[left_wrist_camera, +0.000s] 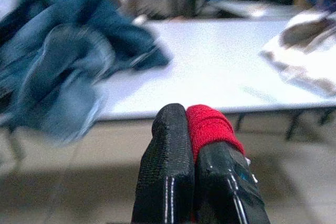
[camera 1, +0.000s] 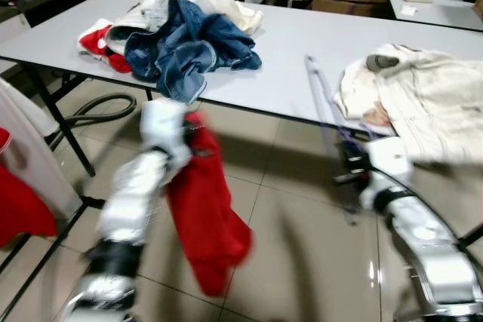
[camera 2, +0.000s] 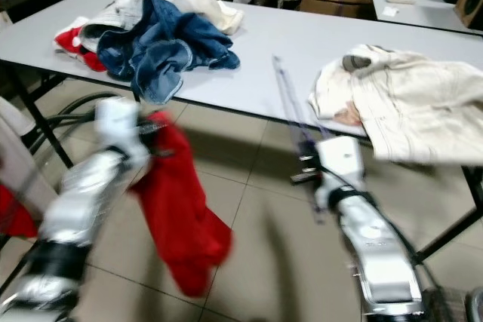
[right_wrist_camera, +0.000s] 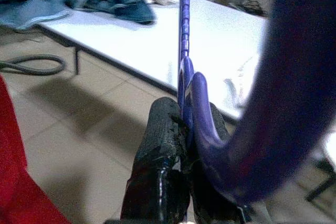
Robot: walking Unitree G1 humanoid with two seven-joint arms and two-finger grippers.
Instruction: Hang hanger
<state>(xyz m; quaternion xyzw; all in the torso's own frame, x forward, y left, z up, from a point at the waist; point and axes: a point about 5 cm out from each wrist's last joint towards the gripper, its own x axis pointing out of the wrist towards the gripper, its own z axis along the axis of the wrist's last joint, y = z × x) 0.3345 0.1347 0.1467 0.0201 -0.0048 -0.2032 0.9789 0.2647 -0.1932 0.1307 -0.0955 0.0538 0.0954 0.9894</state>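
Our left hand (left_wrist_camera: 191,129) is clamped on a red garment (camera 1: 205,209) hanging before the table (camera 1: 302,43). Our right hand (right_wrist_camera: 181,129) pinches the purple hanger (right_wrist_camera: 185,40) upright. We should keep both grips firm while feeding the hanger into the neckline.

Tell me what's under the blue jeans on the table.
The blue jeans lie atop a white garment and a red one on the table. Anything further beneath is covered.
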